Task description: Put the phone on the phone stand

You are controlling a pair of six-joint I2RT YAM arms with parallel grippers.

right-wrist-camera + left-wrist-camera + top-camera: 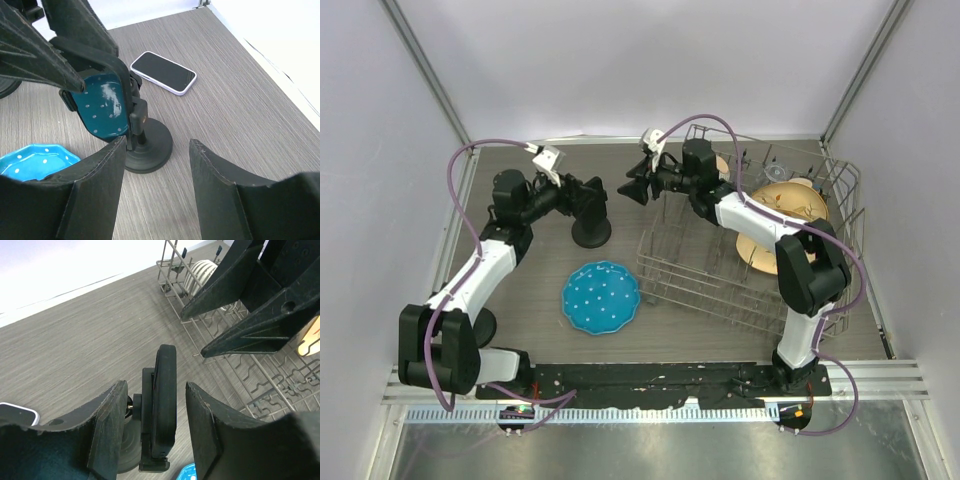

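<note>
The black phone stand stands at mid-table. A dark flat slab sits upright in its cradle. The slab's glossy face mirrors the blue plate, and I cannot tell if it is a phone. A phone in a white case lies screen-up on the table left of the stand. Its corner shows in the left wrist view, and the left arm hides it from above. My left gripper is open, its jaws either side of the slab without touching it. My right gripper is open and empty, just right of the stand.
A blue dotted plate lies in front of the stand. A wire dish rack with tan plates fills the right side. The two grippers face each other closely over the stand.
</note>
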